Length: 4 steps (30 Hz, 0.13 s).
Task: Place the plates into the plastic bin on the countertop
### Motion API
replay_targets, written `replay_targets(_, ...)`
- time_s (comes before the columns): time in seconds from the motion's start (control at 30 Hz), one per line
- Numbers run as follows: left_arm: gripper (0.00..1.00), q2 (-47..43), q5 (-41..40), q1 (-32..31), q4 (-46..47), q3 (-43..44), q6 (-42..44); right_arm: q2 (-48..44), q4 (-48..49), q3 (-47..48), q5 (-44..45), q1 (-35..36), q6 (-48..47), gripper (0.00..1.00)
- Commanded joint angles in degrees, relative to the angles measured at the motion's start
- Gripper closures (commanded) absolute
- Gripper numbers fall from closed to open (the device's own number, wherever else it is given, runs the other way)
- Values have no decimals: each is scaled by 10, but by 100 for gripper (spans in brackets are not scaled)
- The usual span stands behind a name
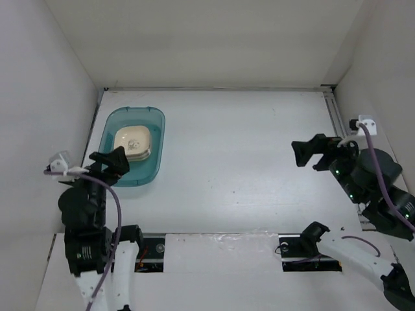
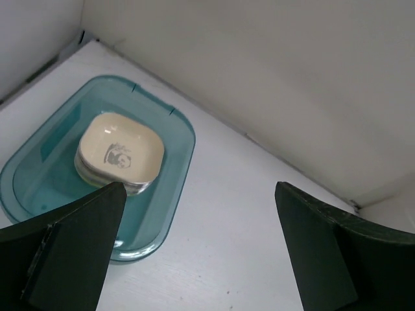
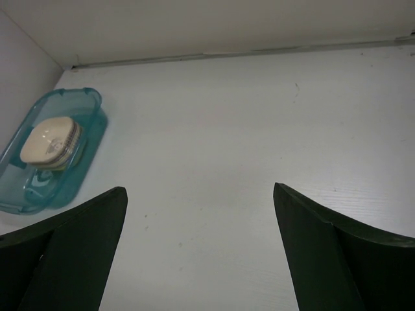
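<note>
The teal plastic bin (image 1: 154, 150) sits at the back left of the white countertop (image 1: 233, 162). A stack of plates with a cream plate (image 1: 133, 141) on top lies inside it. The bin (image 2: 172, 172) and cream plate (image 2: 122, 152) show in the left wrist view, and the bin (image 3: 84, 162) and plate (image 3: 48, 139) in the right wrist view. My left gripper (image 1: 111, 162) is open and empty, above the bin's near end. My right gripper (image 1: 310, 153) is open and empty at the right side, far from the bin.
White walls bound the countertop on the left, back and right. A white fitting with a cable (image 1: 363, 123) sits on my right arm. A rail (image 1: 334, 113) runs along the right edge.
</note>
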Motion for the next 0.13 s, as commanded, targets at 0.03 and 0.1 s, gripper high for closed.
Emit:
replay_targets(0.03, 1, -56, 12, -1, 4, -12, 37, -25, -55, 24, 22, 6, -10, 0)
replay_targets(0.1, 1, -50, 12, -1, 4, -12, 37, -30, -62, 24, 22, 6, -10, 0)
